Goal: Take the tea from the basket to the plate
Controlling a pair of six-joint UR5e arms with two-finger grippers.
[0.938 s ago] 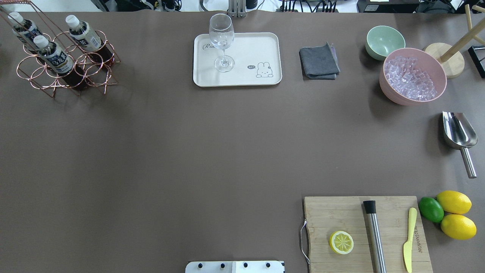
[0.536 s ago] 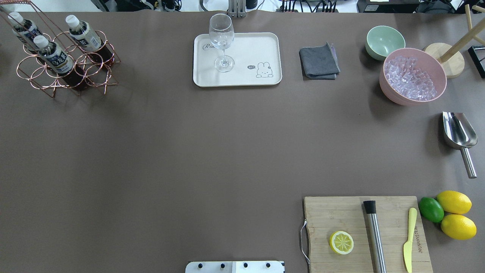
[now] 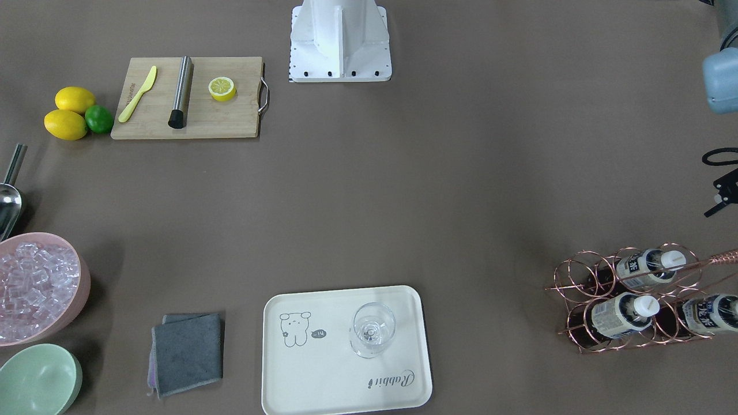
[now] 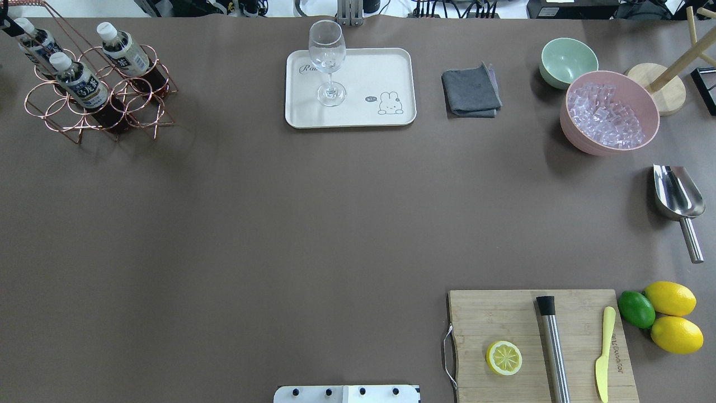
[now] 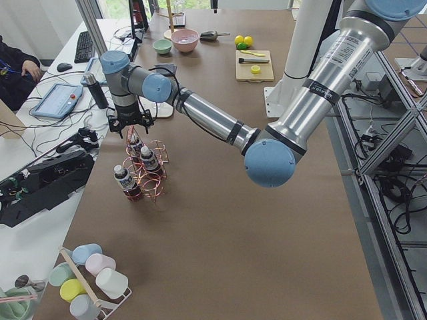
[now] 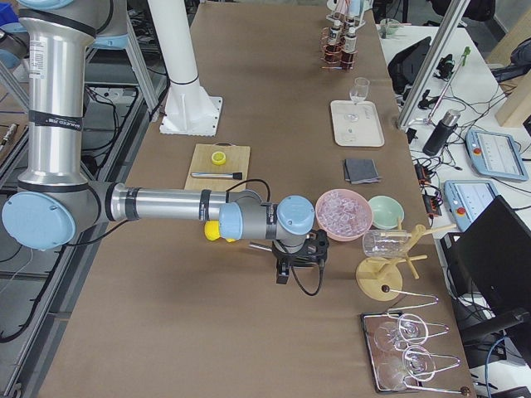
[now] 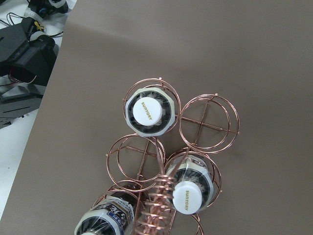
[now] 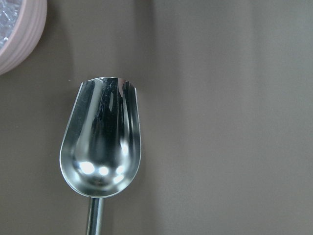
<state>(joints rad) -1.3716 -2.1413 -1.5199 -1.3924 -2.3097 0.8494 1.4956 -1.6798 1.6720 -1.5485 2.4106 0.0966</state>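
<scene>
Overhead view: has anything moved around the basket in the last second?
A dark sliver, probably the left gripper, has edged in at the left edge beside the leftmost tea. The basket, other bottles, plate and glass have not moved.

I log the left arm (image 5: 213, 123) reaching from the right of the exterior left view toward its upper left, forearm close to level, wrist turned down. The left gripper (image 5: 130, 125) points straight down; it is parted. The right arm (image 6: 166, 203) lies level across mid-frame in the exterior right view. The right gripper (image 6: 299, 265) hangs downward, also open.
</scene>
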